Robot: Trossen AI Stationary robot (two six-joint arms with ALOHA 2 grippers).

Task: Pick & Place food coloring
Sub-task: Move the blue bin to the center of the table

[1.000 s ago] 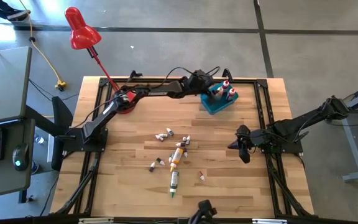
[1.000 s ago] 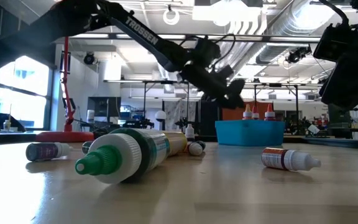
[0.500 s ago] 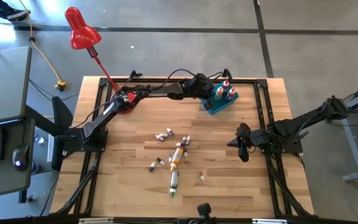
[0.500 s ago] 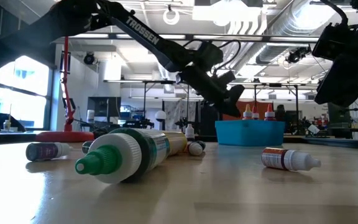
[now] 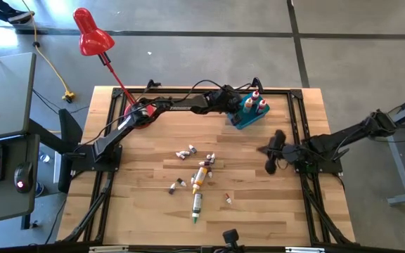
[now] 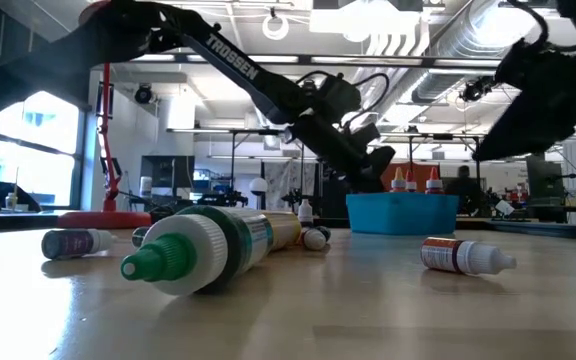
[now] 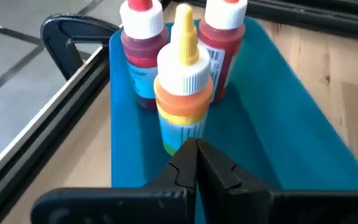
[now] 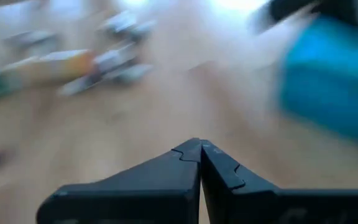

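- Since a second ago the left gripper (image 7: pixel 196 149) has snapped from wide apart to pressed together and drawn back a touch from the blue bin (image 5: pixel 248 114); the right gripper (image 5: pixel 273 160) has swung up from pointing at the table, and its wrist picture is smeared.
- Closest to the left jaws, straight ahead of their tips, stands an orange bottle with a yellow nozzle (image 7: pixel 183 87), upright inside the bin, apart from the tips; nothing is pinched between them.
- Just behind that bottle stand 2 red bottles (image 7: pixel 143 56), also upright in the bin, at its end farthest from the jaws.
- The right jaws are pressed together too, holding nothing, above bare wood on the right side of the table (image 5: pixel 153 211).
- Ahead of the right jaws and well apart, a loose scatter of food coloring lies on the middle of the table: a long green-tipped tube (image 5: pixel 197 205), a yellow-orange bottle (image 5: pixel 200 174), and several tiny grey-white ones (image 5: pixel 186 152).
- 1 small red-labelled bottle (image 6: pixel 455 255) lies on its side apart from the rest, nearer the right arm.
- From table height, the green-tipped tube (image 6: pixel 200 249) lies nearest, the bin (image 6: pixel 402 212) beyond it with 3 nozzles showing above its rim.
- On the table's far left part stands a red lamp (image 5: pixel 92 34).
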